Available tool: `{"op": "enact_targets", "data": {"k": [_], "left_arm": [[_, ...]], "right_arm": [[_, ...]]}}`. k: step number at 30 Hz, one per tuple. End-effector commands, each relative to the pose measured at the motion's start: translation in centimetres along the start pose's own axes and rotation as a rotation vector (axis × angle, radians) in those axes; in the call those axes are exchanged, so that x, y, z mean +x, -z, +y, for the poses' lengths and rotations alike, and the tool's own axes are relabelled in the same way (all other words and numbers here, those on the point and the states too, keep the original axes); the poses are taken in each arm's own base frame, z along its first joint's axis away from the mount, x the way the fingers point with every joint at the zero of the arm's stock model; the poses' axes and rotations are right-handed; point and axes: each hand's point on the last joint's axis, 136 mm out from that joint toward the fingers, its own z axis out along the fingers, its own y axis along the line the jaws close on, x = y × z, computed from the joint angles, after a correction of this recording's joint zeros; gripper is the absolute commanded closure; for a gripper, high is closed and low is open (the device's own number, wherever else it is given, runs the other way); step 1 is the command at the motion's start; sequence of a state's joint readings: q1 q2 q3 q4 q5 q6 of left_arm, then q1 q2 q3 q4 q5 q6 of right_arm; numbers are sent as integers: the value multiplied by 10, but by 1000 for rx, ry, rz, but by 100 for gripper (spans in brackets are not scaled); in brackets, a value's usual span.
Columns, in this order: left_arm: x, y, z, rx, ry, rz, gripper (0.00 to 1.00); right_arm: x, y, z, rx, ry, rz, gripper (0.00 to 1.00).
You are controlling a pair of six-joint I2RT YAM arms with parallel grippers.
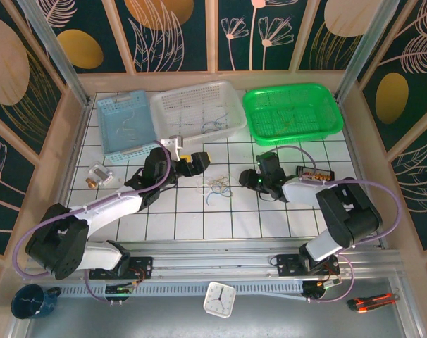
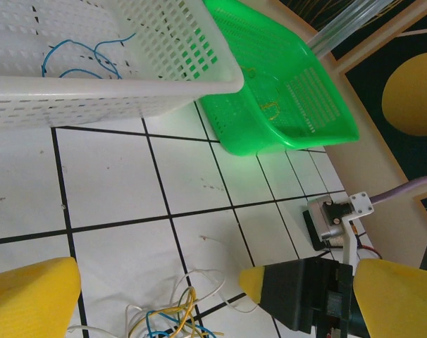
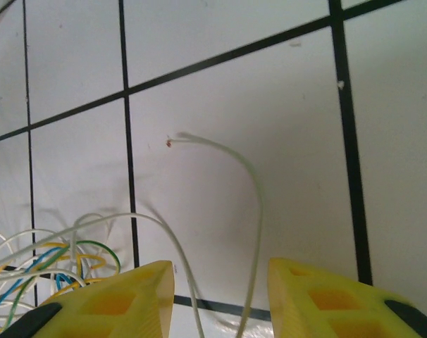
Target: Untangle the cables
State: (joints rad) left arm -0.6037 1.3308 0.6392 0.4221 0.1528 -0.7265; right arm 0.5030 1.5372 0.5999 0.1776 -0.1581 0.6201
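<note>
The cables [image 1: 217, 186] lie in the middle of the table, far from its edges. They are thin, light and bendy. The left gripper [image 2: 157, 292] is wide open and empty. The right gripper [image 3: 220, 273] is partly open around a white wire [image 3: 258, 204], not pinching it. Best to grab one loose end.

Probably a robotics lab: gridded table [image 1: 199, 218], aluminium rails [image 1: 220, 257].
</note>
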Motion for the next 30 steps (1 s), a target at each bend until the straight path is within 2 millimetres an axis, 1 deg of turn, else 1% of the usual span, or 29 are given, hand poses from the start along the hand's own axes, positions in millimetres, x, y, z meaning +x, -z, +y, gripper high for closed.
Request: {"op": "enact_targets", "data": {"k": [1,4,6,8,10,12,15,19,26,30], "left_arm": [[-11,-2,-12,40,-21,-22,1],[-12,-2,-13,44,-27,-22,1],[-12,-2,-13,45,-30,-22,1],[-12,-1,-14,47,-36,-23,1],[-12,-1,-14,46,-44,-20,1],[-13,1,-14,37,-56,-22,1],[-18,4,-15,26,-79,-35,1],[-30,11,-22,27,-121,-72,1],[-61,28,-50,65,-253,-152,1],[-68,35,-59,79,-311,-174,1]], "right_arm": [[-8,-4,12,-26,-5,-21,61],[-7,-8,10,-25,-8,-15,64],[-6,-10,10,-25,-7,-10,70],[-7,-12,11,-29,-5,-8,79],[-9,-11,14,-35,4,-11,90],[-14,-8,18,-43,16,-20,100],[-27,4,31,-66,40,-54,100],[-51,32,58,-122,78,-122,100],[-98,104,128,-300,160,-258,100],[-115,141,160,-400,194,-315,100]]}}
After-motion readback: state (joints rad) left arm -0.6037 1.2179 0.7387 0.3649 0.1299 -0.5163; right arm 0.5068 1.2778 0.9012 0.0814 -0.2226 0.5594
